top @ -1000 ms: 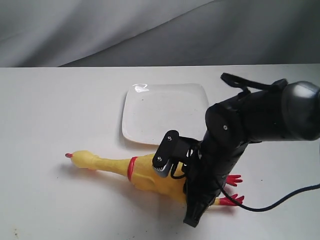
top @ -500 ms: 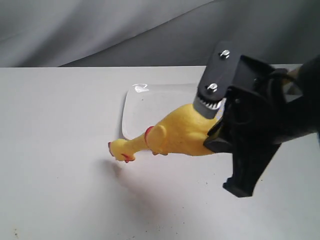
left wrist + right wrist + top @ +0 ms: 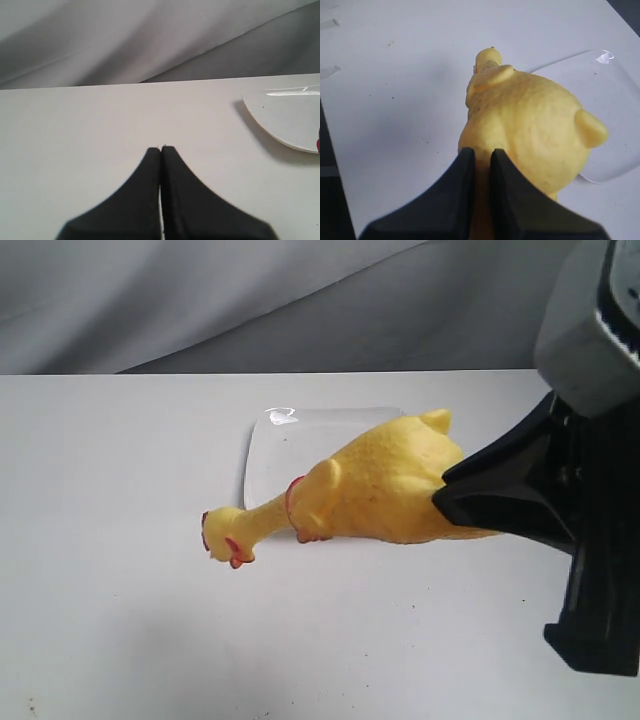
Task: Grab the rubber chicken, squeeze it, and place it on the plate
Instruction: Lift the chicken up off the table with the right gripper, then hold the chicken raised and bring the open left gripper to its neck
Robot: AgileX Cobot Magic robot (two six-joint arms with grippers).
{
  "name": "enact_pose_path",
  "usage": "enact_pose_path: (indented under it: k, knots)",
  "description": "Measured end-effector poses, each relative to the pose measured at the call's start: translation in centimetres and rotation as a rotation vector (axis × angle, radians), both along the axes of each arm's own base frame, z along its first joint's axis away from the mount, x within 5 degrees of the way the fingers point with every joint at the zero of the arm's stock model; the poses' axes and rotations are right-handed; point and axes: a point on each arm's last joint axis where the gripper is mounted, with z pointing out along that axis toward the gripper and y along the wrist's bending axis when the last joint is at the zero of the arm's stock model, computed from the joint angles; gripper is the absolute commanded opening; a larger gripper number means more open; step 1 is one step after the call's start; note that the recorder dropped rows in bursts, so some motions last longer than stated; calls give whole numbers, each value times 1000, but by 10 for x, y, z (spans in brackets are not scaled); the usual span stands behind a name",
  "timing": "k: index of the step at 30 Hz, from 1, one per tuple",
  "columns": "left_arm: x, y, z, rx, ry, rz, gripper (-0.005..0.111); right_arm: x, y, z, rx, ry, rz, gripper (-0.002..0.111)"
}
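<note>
The yellow rubber chicken (image 3: 385, 490) hangs in the air above the table, head down to the left, red collar and beak showing. My right gripper (image 3: 450, 502) is shut on its rear end; in the right wrist view the black fingers (image 3: 465, 170) pinch the yellow body (image 3: 530, 125), squashing it between them. The white square plate (image 3: 275, 455) lies on the table behind the chicken, partly hidden by it, and shows as plate (image 3: 615, 115) beyond the body. My left gripper (image 3: 161, 150) is shut and empty over bare table, with the plate (image 3: 290, 115) off to one side.
A white table (image 3: 120, 540) carries everything, with a grey cloth backdrop (image 3: 250, 300) behind its far edge. The right arm's black housing (image 3: 590, 570) fills the right side of the exterior view.
The right gripper has lifted the chicken off the table and carried it up and toward the camera. The chicken's head now dangles lower left, and the arm looms larger.
</note>
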Motion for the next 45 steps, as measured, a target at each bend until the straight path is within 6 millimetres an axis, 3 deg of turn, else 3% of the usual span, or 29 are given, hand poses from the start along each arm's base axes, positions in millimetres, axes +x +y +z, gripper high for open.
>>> enact_pose_path:
  k: [9,15,24,29,32,37,40,42,45]
  knots:
    - [1,2,4,133,-33,3,1,-4,5,2,48,16,54,0]
    - [1,-3,33,51,-358,-39,1,-4,5,2,49,17,54,0]
    - [-15,-10,70,43,-809,-108,1,-5,6,3,66,29,57,0]
    - [-24,-13,81,-118,-956,-186,1,-5,6,3,64,27,60,0]
    - [-24,-19,87,-122,-927,-259,1,-5,6,3,63,25,61,0]
    - [-20,-48,117,179,-898,-536,1,-5,6,3,63,25,61,0]
    - [4,-54,149,189,-806,-636,1,-5,6,3,63,25,61,0]
    - [34,-55,158,245,-601,-645,9,-5,6,3,63,25,61,0]
    - [57,-63,152,334,-425,-796,38,-5,6,3,63,24,62,0]
